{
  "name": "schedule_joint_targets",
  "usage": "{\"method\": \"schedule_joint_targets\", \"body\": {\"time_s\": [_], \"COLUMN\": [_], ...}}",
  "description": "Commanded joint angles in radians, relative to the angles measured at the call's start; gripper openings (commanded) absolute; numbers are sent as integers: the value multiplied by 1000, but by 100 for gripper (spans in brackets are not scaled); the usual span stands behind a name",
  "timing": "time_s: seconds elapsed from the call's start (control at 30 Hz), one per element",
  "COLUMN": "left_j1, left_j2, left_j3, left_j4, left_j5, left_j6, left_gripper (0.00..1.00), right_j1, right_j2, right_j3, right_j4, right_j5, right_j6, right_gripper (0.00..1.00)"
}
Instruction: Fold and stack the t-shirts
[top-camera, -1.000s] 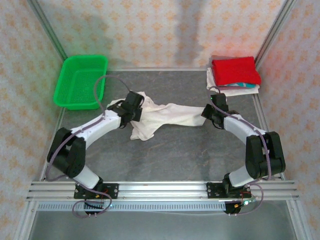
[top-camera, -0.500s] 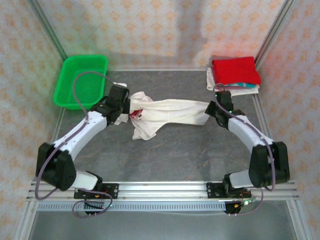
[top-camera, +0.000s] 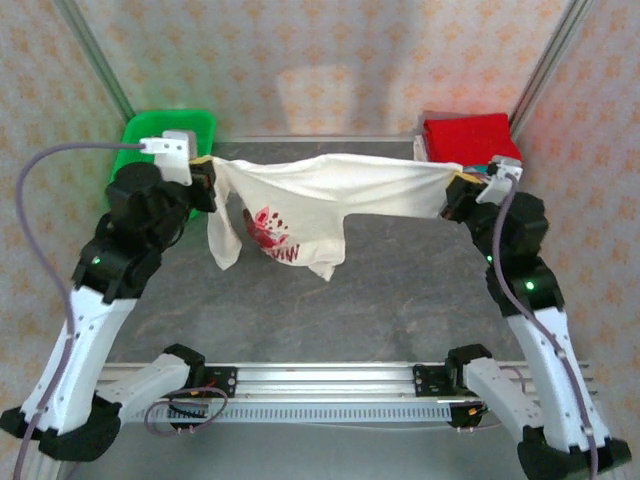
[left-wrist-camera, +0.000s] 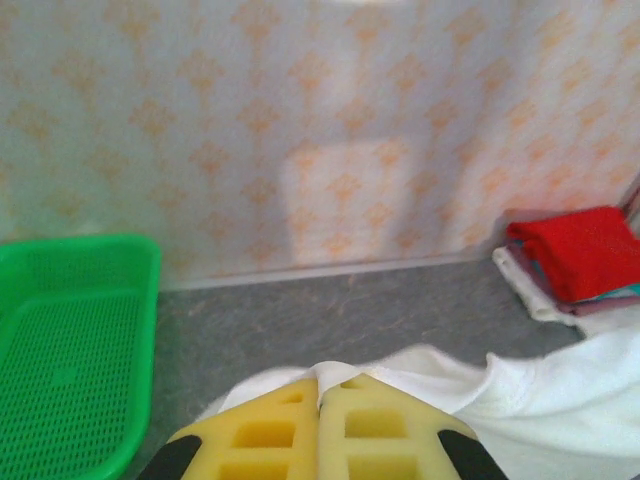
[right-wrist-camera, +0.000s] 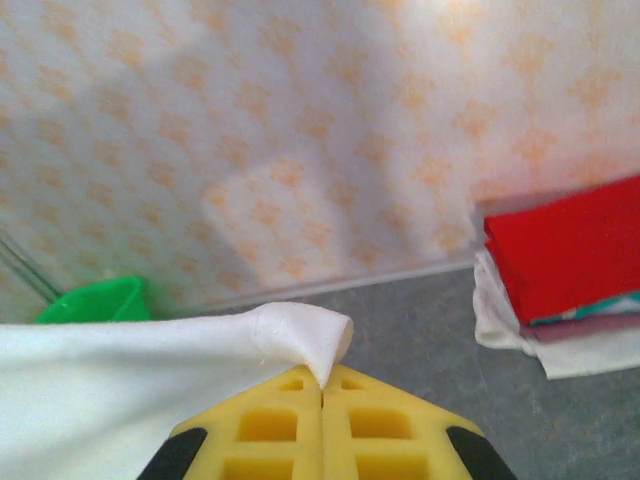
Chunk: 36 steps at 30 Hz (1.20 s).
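A cream-white t-shirt (top-camera: 330, 195) with a red splatter graphic hangs stretched in the air between both arms, above the table. My left gripper (top-camera: 208, 170) is shut on its left end, and cloth (left-wrist-camera: 520, 400) bulges out past the yellow fingers (left-wrist-camera: 270, 430). My right gripper (top-camera: 455, 185) is shut on the right end, where a white fold (right-wrist-camera: 300, 335) sticks out above the pads (right-wrist-camera: 370, 425). The shirt's lower part with the graphic (top-camera: 270, 235) droops toward the table. A stack of folded t-shirts (top-camera: 470, 140), red on top, lies at the back right corner.
A green mesh basket (top-camera: 140, 140) stands at the back left, partly behind my left arm. The grey table (top-camera: 400, 300) is walled by patterned panels at the back and sides. An aluminium rail (top-camera: 330, 380) runs along the near edge.
Both arms have risen and spread apart, lifting the cream-white shirt off the table. It has gone from a crumpled strip to a taut hanging span with the red graphic showing.
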Motion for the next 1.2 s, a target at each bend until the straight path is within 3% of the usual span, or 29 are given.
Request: {"method": "schedule_joint_targets", "body": {"time_s": [0.0,0.13,0.3,0.47,0.6,0.73,0.9,0.93,0.97,1.03,1.07,1.17], "left_j1": [1,1,-1,-4,31,207,313,333,350,375,383,395], "left_j2": [-45,-28,85,209,283,381,568,611,644,694,712,759], "left_j3": [114,280,482,564,512,404,323,310,294,255,238,207], "left_j4": [-64,-100,-128,-190,-162,-52,-15,-10,-1,19,20,3], "left_j5": [94,162,339,298,209,359,329,325,316,297,284,204], "left_j6": [50,57,-7,-13,-29,-136,-104,-107,-112,-117,-113,-96], "left_gripper": [0,0,0,0,0,0,0,0,0,0,0,0], "right_j1": [7,8,7,6,5,5,7,8,10,8,6,7], "right_j2": [-65,-92,-54,144,406,696,1249,1400,1556,1723,1714,1582], "right_j3": [77,154,282,461,632,787,1312,1510,1736,1980,1942,1694], "right_j4": [-75,-94,-103,-135,-136,-65,-161,-225,-291,-317,-296,-284], "right_j5": [2,25,132,233,271,259,158,123,91,43,26,21], "right_j6": [-61,-60,-77,-92,-104,-85,-23,1,20,66,78,63], "right_gripper": [0,0,0,0,0,0,0,11,30,60,72,86]}}
